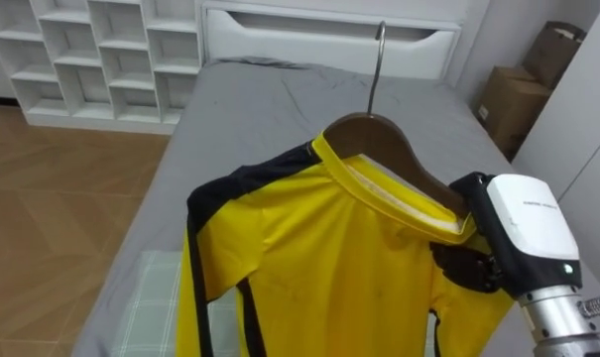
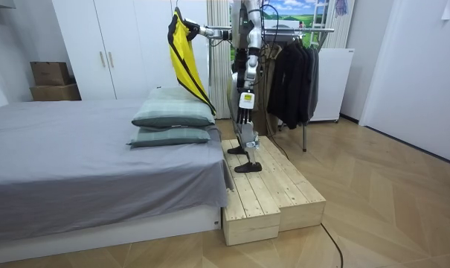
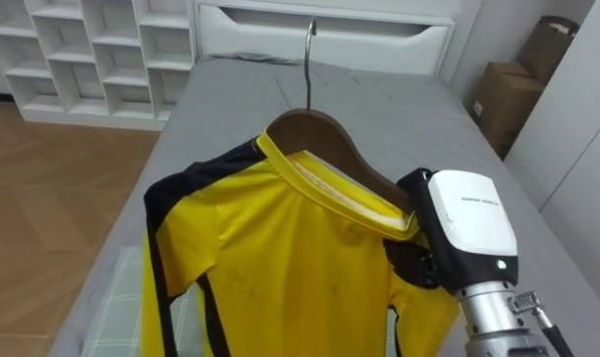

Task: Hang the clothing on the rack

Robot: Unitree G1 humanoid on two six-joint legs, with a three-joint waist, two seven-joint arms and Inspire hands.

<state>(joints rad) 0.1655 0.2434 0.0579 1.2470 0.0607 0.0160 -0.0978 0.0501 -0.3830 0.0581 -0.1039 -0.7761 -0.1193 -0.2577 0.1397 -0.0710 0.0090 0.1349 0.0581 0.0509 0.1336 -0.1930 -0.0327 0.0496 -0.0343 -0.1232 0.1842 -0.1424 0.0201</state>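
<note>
Holding the stiff wooden hanger [image 1: 379,134] by its right end, the right hand [image 1: 473,266] is curled tight round it, and the soft, light yellow shirt [image 1: 309,268] hangs on it above the bed [image 1: 250,109], so grab wood, not floppy cloth.

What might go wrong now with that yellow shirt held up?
The right hand grips the wooden hanger by one end, so the yellow shirt might slide off onto the bed. The clothes rack stands behind the robot, and turning on the raised wooden platform risks a misstep.
</note>
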